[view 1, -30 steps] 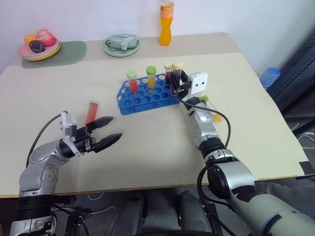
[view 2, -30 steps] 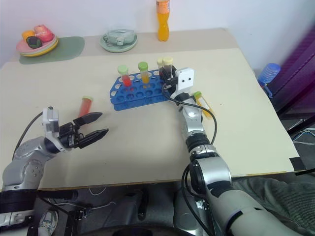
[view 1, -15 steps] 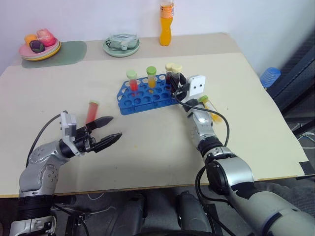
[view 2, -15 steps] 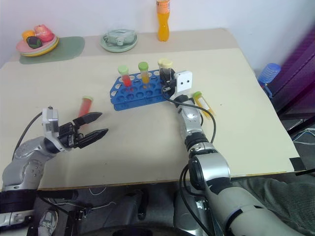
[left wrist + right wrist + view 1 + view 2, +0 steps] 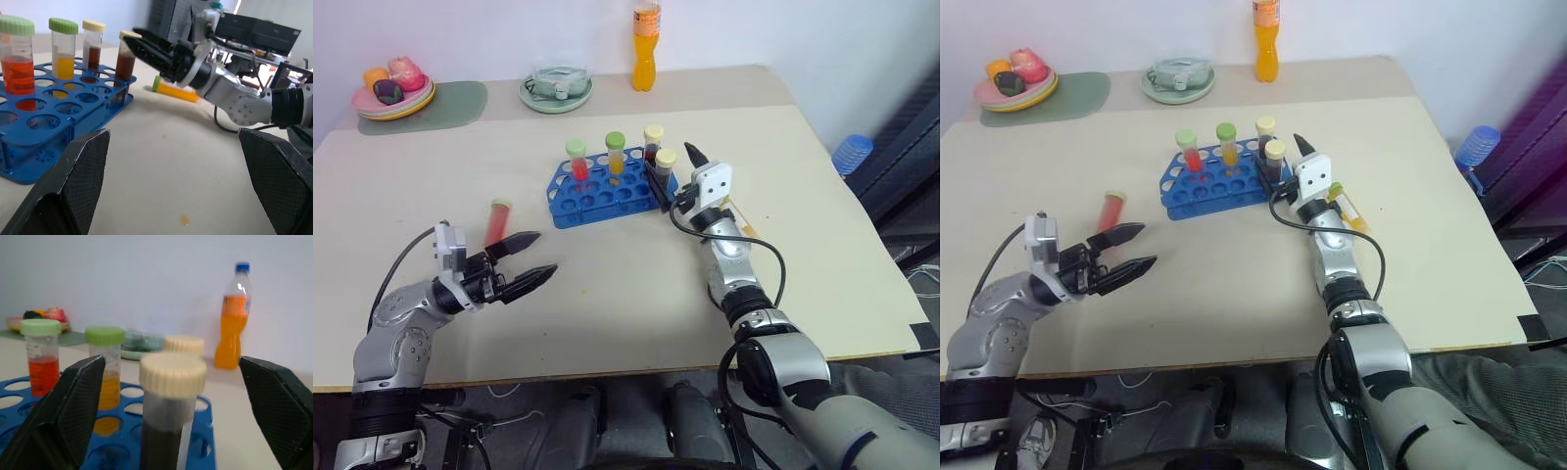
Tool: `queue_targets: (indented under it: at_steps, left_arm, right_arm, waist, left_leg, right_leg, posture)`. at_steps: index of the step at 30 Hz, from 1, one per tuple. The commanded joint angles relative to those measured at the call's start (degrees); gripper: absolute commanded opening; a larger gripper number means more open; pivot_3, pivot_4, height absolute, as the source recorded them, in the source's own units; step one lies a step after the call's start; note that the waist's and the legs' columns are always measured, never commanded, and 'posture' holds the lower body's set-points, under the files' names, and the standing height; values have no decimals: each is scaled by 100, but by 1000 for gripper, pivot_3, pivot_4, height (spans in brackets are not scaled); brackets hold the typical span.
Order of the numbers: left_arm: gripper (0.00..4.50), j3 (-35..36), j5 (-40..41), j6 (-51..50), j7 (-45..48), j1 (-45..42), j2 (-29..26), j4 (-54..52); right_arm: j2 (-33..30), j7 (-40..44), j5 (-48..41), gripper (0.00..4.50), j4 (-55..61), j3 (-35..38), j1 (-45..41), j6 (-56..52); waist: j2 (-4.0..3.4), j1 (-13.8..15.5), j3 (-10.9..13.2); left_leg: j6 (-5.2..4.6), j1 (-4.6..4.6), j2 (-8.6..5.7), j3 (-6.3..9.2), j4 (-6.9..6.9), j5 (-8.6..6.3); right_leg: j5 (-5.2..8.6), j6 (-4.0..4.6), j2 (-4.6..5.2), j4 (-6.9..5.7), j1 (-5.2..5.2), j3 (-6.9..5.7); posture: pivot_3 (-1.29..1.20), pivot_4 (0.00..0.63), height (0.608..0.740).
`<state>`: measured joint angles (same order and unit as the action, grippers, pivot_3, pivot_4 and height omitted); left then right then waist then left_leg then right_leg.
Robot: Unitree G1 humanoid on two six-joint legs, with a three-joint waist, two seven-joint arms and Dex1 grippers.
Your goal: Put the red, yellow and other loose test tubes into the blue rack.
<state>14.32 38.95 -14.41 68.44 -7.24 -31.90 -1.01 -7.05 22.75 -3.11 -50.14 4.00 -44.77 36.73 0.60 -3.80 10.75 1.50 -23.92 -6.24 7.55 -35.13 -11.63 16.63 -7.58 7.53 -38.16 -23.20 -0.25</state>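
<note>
Step in hand: brown tube (image 5: 666, 168) just seated upright in blue rack (image 5: 607, 189), right end, beside three others standing. Right gripper (image 5: 1285, 161) jaws spread wide, released, flanking tube, holding nothing. Left gripper (image 5: 527, 262) jaws spread, empty, near red tube (image 5: 495, 222) lying loose on desk (image 5: 607, 294). Yellow tube (image 5: 1344, 206) lies just beside right wrist. Next, likely: right arm clears rack without knocking tube, then picks a lying tube.

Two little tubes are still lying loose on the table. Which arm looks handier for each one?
Probably one each. The red tube lies just beyond the open left gripper. The yellow tube lies beside the right gripper, which stands open by the blue rack around a brown tube already standing in a hole.
</note>
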Motion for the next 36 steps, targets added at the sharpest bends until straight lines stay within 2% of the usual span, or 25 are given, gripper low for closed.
queue_targets:
  at_steps: [1, 4, 6, 8, 11, 13, 15, 19, 22, 26, 36]
  left_arm:
    - [4312, -25, 71, 81, 125, -45, 20, -93]
    - [4312, -130, 6, 141, 357, -52, -27, -66]
    - [4312, -188, 1, 128, 429, -161, -18, 14]
    - [4312, -247, -31, 148, 479, -264, -7, 96]
    - [4312, -468, -266, 314, 684, -434, -31, 231]
    - [4312, -567, -337, 384, 760, -554, -1, 303]
    - [4312, -642, -343, 386, 799, -689, 42, 365]
    - [4312, -823, -457, 439, 941, -855, 40, 450]
    - [4312, -910, -428, 357, 970, -924, 61, 382]
    - [4312, -988, -424, 333, 969, -979, 65, 333]
    - [4312, -1013, -305, 142, 854, -870, 46, -19]
  right_arm:
    - [-329, -358, 389, 4452, 1667, -114, 420, -877]
    - [-741, -26, 410, 4452, 3386, -287, 1065, -2292]
    - [-1266, 416, 115, 4452, 4653, -299, 1446, -3871]
    - [-1693, 675, -147, 4452, 5446, -240, 1559, -5273]
    - [-2303, 842, -663, 4452, 5885, 87, 1203, -7620]
    - [-2594, 904, -874, 4452, 5736, 165, 889, -8690]
    - [-2873, 918, -849, 4452, 5322, 92, 541, -9321]
    - [-3166, 1085, -845, 4452, 4486, -171, -224, -10021]
    - [-3368, 1376, -729, 4452, 3965, -787, -781, -10452]
    - [-3464, 1674, -447, 4452, 3249, -1584, -1303, -10392]
    - [-3102, 2125, -25, 4452, 1410, -2298, -2249, -9947]
  waist:
    - [0, 11, 0]
    - [0, 33, 0]
    - [-1, 60, 0]
    - [-1, 99, 0]
    - [-2, 138, 1]
    - [-2, 143, 1]
    - [-2, 148, 1]
    - [-2, 123, 2]
    - [-2, 123, 2]
    - [-2, 135, 2]
    - [-2, 119, 2]
  left_leg:
    - [0, 0, 0, 0, 0, 0]
    - [-1, 0, 0, 0, 1, -1]
    - [-13, -1, 0, 0, 2, -8]
    - [-25, -3, 0, -2, -1, -15]
    - [-27, -2, 2, -4, -3, -16]
    - [-32, -3, 1, -5, -2, -19]
    - [-36, -4, 0, -6, 0, -21]
    - [-38, -10, 1, -11, 1, -23]
    - [-39, -11, 2, -24, -1, -23]
    - [-39, -14, 3, -23, -3, -23]
    - [-38, -26, 2, -23, -8, -22]
  right_leg:
    - [0, 0, 0, 0, -1, 1]
    - [0, 0, 0, 0, -3, 1]
    - [0, 0, 0, 0, -4, 3]
    - [0, 0, 0, 0, -5, 3]
    - [-2, 4, 1, 1, -2, 3]
    - [-2, 6, 4, 7, 1, 3]
    - [-2, 6, 6, 12, 1, 2]
    - [-2, 6, 8, 18, -2, 0]
    - [-3, 5, 11, 15, -7, 2]
    - [-3, 5, 10, 17, -8, 2]
    - [-4, 4, 9, 16, -17, 1]
  posture:
    - [0, 150, 740]
    - [0, 150, 740]
    - [0, 150, 740]
    - [0, 150, 740]
    - [0, 150, 740]
    - [0, 150, 740]
    - [0, 150, 740]
    - [0, 150, 740]
    - [0, 150, 740]
    - [0, 150, 740]
    - [0, 150, 740]
